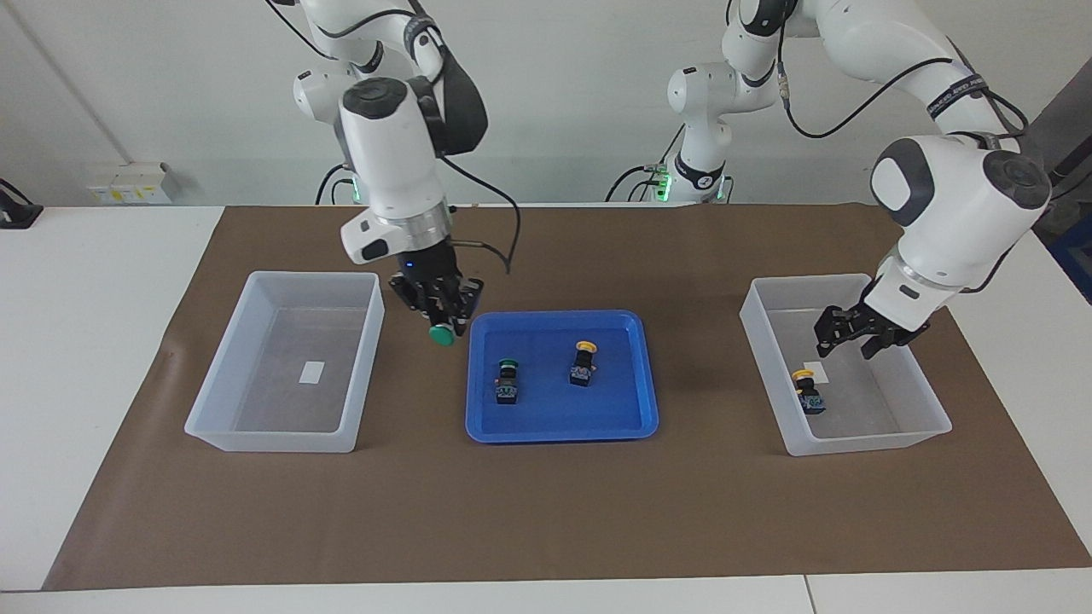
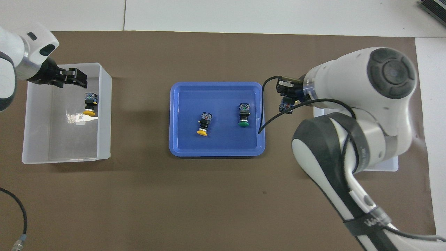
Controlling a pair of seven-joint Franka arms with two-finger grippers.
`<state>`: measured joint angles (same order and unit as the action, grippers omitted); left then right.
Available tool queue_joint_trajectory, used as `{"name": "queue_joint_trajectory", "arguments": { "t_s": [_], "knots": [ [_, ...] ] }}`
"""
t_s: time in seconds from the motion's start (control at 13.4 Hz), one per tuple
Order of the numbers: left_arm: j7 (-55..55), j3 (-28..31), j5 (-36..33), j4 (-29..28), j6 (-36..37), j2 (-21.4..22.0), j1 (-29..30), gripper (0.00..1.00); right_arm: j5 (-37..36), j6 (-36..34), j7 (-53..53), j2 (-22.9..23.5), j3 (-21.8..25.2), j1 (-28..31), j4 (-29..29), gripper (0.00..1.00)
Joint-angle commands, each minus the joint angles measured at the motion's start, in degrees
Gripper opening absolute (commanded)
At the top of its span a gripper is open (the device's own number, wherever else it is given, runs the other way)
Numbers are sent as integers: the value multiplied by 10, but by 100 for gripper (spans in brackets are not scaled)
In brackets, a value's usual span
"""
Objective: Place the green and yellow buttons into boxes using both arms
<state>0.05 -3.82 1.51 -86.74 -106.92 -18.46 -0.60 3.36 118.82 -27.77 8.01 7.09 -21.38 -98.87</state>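
Note:
My right gripper (image 1: 438, 317) is shut on a green button (image 1: 441, 335) and holds it in the air over the mat, between the blue tray (image 1: 559, 431) and the empty box (image 1: 368, 341) at the right arm's end. In the overhead view that gripper (image 2: 287, 94) shows with the button's blue end (image 2: 286, 105). A green button (image 1: 507, 380) and a yellow button (image 1: 583, 362) lie in the tray. My left gripper (image 1: 860, 339) is open and empty over the box (image 1: 758, 317) at the left arm's end. A yellow button (image 1: 807, 393) lies in that box.
A brown mat (image 1: 546, 512) covers the table's middle. In the overhead view my right arm hides most of the box (image 2: 383, 168) at its end of the table. The tray (image 2: 216, 84) sits midway between the two boxes.

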Motion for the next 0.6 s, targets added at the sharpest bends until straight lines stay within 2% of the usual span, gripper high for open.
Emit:
{"name": "queue_joint_trajectory", "arguments": {
  "t_s": [0.0, 0.07, 0.3, 0.52],
  "knots": [
    [-116, 8, -6, 4, -6, -5, -81, 70, 6, 2, 173, -6, -7, 91, -39, 0],
    [-135, 8, -6, -8, -21, -3, -102, 68, 6, 14, 222, -2, -7, 114, -63, 0],
    [-196, 7, -6, -45, -73, 7, -149, 65, 6, 116, 325, 0, -7, 167, -147, 0],
    [-247, 7, -5, -142, -170, 36, -196, 65, 7, 162, 373, 11, -8, 200, -200, 0]
  ]
}}
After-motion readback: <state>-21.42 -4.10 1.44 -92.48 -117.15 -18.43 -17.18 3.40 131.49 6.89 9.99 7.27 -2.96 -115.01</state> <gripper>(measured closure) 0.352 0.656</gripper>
